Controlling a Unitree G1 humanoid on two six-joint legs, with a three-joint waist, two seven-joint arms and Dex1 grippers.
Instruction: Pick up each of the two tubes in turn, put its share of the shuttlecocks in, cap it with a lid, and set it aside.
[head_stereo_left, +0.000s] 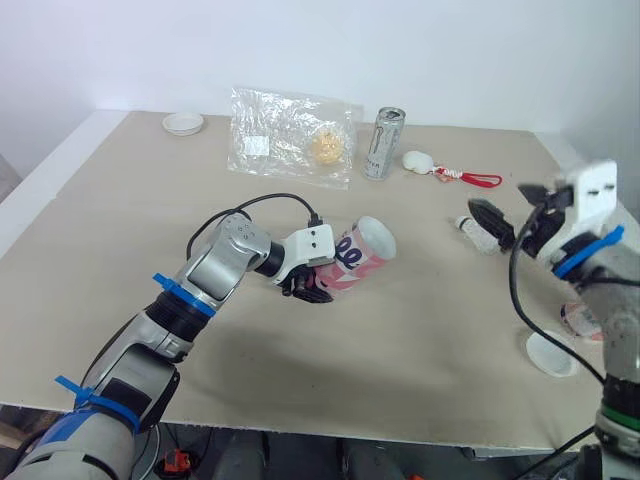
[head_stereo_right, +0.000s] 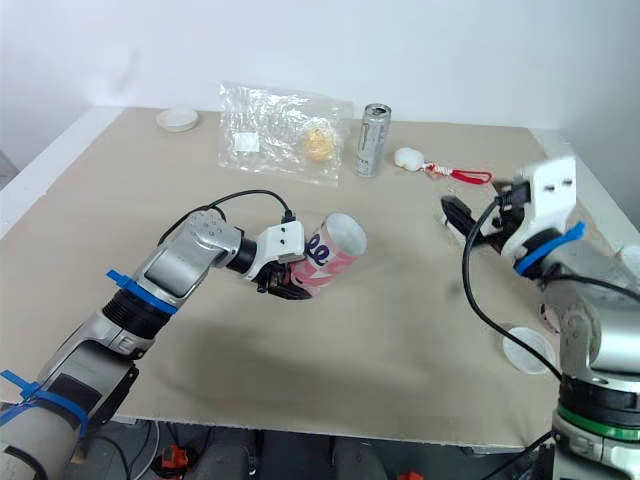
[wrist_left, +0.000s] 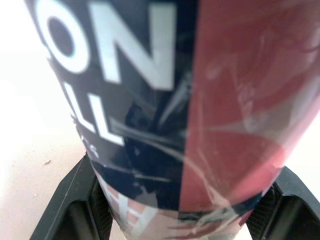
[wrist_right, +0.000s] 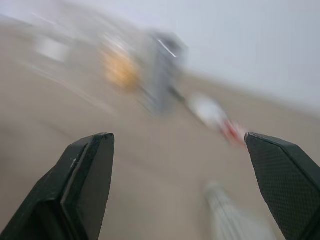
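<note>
Nearest to us, at the lower right of the frame, a white lid (head_stereo_left: 551, 353) lies flat on the beige table (head_stereo_left: 120, 220) close to its front edge. Just beyond it a pink-and-white object (head_stereo_left: 577, 320) shows partly behind the right forearm, and we cannot tell what it is. In the middle of the frame the left gripper (head_stereo_left: 303, 283) is clamped on the closed end of the tube (head_stereo_left: 358, 252), a black finger pressing each side of its pink, white and dark printed wall. The tube is lifted off the table and tilted, with its open white mouth pointing up and toward the right of the frame. At centre right the right gripper (wrist_right: 177, 136) hangs above the table with its fingers spread wide and nothing between them. A small whitish piece (head_stereo_left: 468, 228) lies just beside its tips (too blurred for us to name). Along the far side, from upper left to upper right, we see a second white lid (head_stereo_left: 183, 122), a clear plastic bag (head_stereo_left: 290, 135) with something yellowish inside, an upright silver can (head_stereo_left: 383, 143), and a white trinket (head_stereo_left: 416, 160) on a red cord (head_stereo_left: 474, 178).
</note>
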